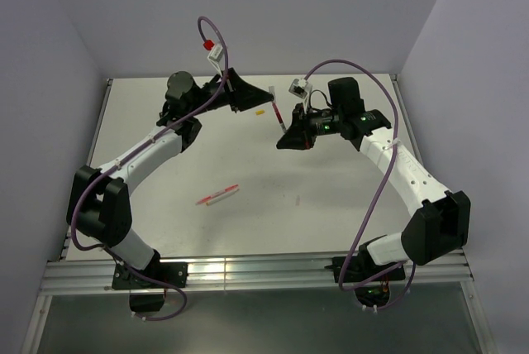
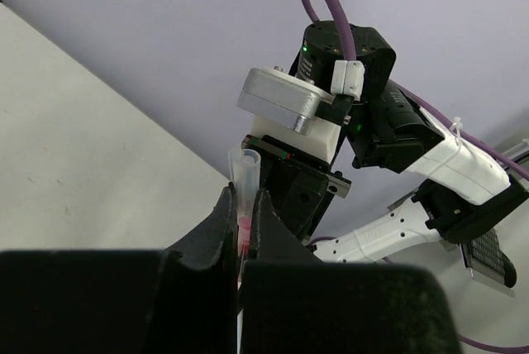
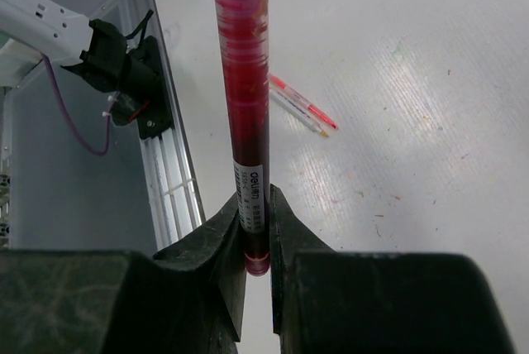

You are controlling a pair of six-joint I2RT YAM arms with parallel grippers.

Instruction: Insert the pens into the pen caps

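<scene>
My right gripper [image 1: 285, 141] [image 3: 254, 205] is shut on the rear end of a thin dark-red pen [image 1: 280, 116] [image 3: 246, 106], held above the table. My left gripper [image 1: 261, 96] [image 2: 244, 205] is shut on a clear whitish pen cap [image 1: 271, 89] [image 2: 245, 174] with a pink part inside. In the top view the pen's far end meets the cap; I cannot tell how far it is inside. A yellowish cap [image 1: 259, 111] lies on the table below the left gripper. Red and white stick pens [image 1: 217, 195] [image 3: 302, 106] lie together mid-table. The black marker and orange cap are out of view.
The white table [image 1: 331, 205] has an aluminium rail [image 1: 248, 271] along its near edge. Purple cables [image 1: 207, 31] loop above both wrists. Grey walls close in behind and beside the table.
</scene>
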